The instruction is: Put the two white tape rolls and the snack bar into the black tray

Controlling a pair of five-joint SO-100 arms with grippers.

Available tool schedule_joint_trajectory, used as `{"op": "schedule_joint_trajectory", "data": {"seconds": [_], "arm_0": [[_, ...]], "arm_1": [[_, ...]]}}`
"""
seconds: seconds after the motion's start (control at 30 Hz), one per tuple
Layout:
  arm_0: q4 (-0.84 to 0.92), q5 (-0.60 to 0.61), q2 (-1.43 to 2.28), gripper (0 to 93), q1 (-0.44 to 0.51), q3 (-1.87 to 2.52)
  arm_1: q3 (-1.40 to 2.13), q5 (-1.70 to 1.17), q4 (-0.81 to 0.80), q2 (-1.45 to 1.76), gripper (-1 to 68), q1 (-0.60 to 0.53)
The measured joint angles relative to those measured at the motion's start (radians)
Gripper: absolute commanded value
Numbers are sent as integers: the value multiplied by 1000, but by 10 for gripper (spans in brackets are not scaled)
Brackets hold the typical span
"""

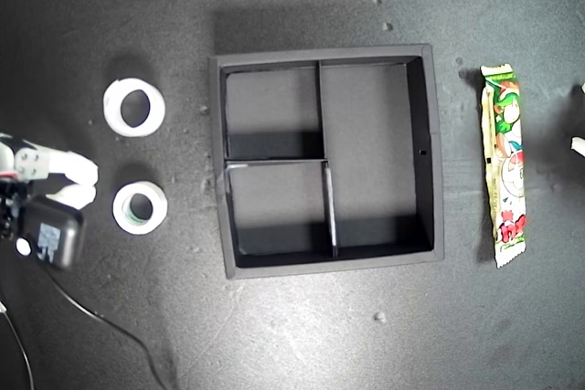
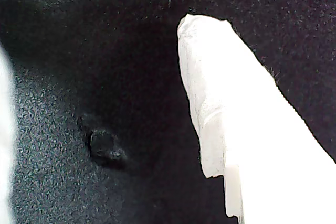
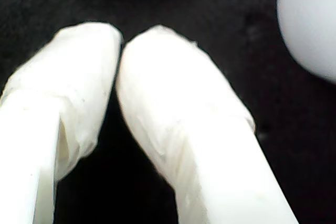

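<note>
Dark speckled tabletop [image 1: 302, 335] holds black tray [image 1: 435, 148], centred.

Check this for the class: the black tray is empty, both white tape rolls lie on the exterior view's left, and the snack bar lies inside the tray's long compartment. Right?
Not quite. The snack bar lies outside the black tray, on the exterior view's right, as the exterior view shows. The rest stands: the tray is empty, and both white tape rolls lie on that view's left.

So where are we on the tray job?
Done: nothing; all three compartments of the black tray are empty. In hand: nothing; my first gripper is open, my second gripper is shut on nothing. Left: the plain white tape roll and greenish-core tape roll, on the exterior view's left of the tray, and the snack bar on its right.
</note>
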Motion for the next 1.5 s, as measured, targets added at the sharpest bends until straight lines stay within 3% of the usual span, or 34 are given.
{"op": "schedule_joint_trajectory", "data": {"seconds": [0.1, 0.17, 0.43, 0.47, 0.53, 0.67, 0.77, 0.9, 0.97, 1.23, 1.5], "arm_0": [[-21, 11, 0, 84, 12, 0], [-25, 11, 0, 1, 14, 0], [-31, 37, 0, 29, -34, 0], [-32, 43, 0, 55, -34, 0], [-32, 49, 0, 90, -34, 0], [-55, 74, 0, 121, -34, -17], [-64, 118, 0, 123, -57, -58], [-66, 212, 0, 117, -106, -150], [-66, 258, -26, 119, -130, -229], [-14, 402, -683, 129, -167, -779], [80, 337, -1089, 161, -195, -934]], "arm_1": [[0, 0, 0, -5, -2, 17], [0, 0, -12, -5, -3, 3], [0, 0, -40, -5, -3, -20], [0, 0, -43, -5, 8, -28], [0, 0, -48, -5, 93, -34], [0, 0, -48, -5, 141, -35], [0, 0, -48, -5, 104, -35], [0, 0, -48, -5, 0, -35], [0, 0, -44, -5, -2, -26], [0, 0, -6, -5, 1, -6], [0, 0, -44, -5, 74, -71]]}}
